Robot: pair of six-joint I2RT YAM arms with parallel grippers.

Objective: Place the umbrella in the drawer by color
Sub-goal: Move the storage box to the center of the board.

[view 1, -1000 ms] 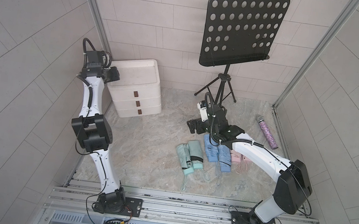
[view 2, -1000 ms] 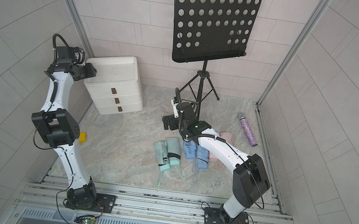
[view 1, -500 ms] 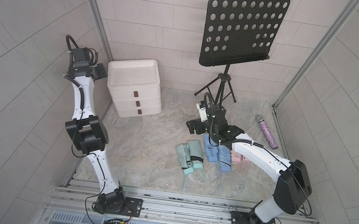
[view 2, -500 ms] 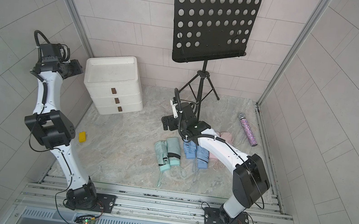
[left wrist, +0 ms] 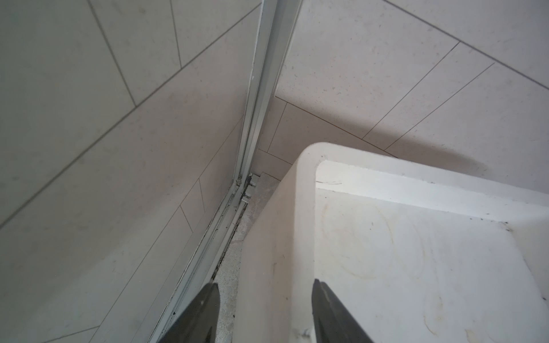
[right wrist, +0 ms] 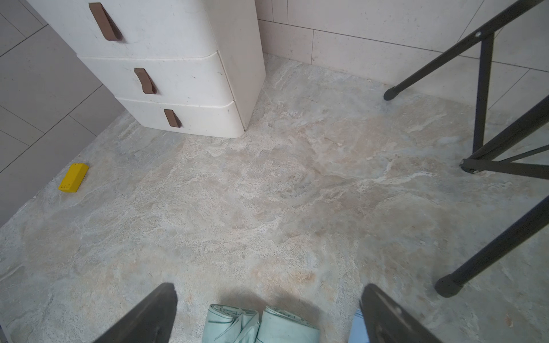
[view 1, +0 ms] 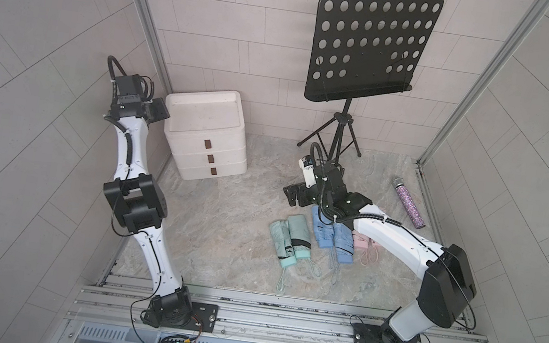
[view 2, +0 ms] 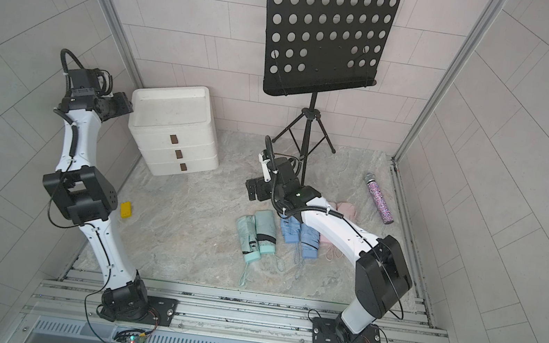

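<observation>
On floor (view 1: 221,230) near front, green umbrellas (view 1: 289,240), blue umbrellas (view 1: 330,240) & pink umbrella (view 1: 362,242) side by side; just behind, R gripper (right wrist: 267,286) spread wide, empty, over green ends; at back, closed drawer unit (view 1: 205,133) w/ L gripper (left wrist: 264,283) parted, empty, by its top corner.

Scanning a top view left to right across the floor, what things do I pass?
White drawer unit → mint umbrellas → blue umbrellas → pink umbrella → glittery purple tube.

white arm links (view 1: 131,145), chunky black joints (view 1: 135,207), ribbed black cables (view 1: 112,64) and bolted black base plates (view 1: 206,312).
</observation>
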